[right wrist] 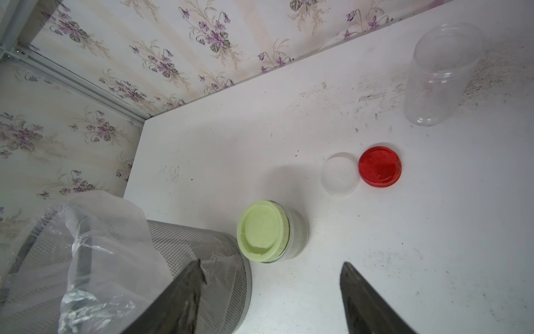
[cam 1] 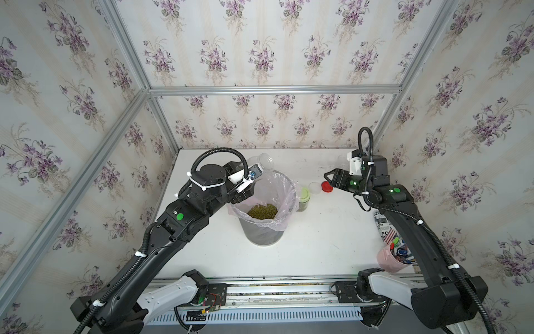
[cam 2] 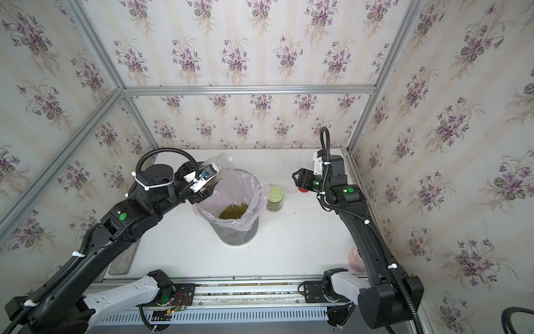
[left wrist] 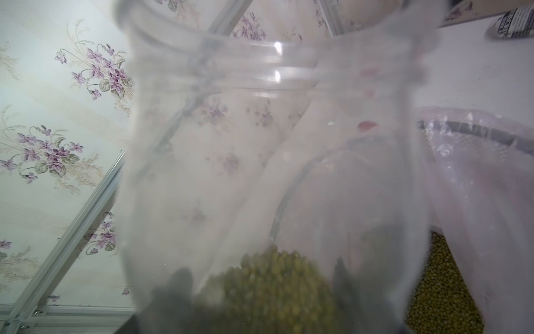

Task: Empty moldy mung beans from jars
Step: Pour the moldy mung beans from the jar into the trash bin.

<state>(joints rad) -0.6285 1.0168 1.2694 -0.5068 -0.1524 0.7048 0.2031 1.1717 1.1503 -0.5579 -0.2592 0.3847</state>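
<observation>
My left gripper is shut on a clear lidless jar, held tilted over the far left rim of the grey bin, mouth pointing up and away. Mung beans lie in the jar's lower end by my fingers. More beans are heaped inside the bin's pinkish liner. A jar with a pale green lid stands right of the bin. My right gripper hovers open and empty above the table, near that jar. A white lid and a red lid lie loose. An empty clear jar stands at the back right.
A printed black-and-white can and a pink cup of pens sit at the table's right edge under my right arm. Wallpapered walls close the table on three sides.
</observation>
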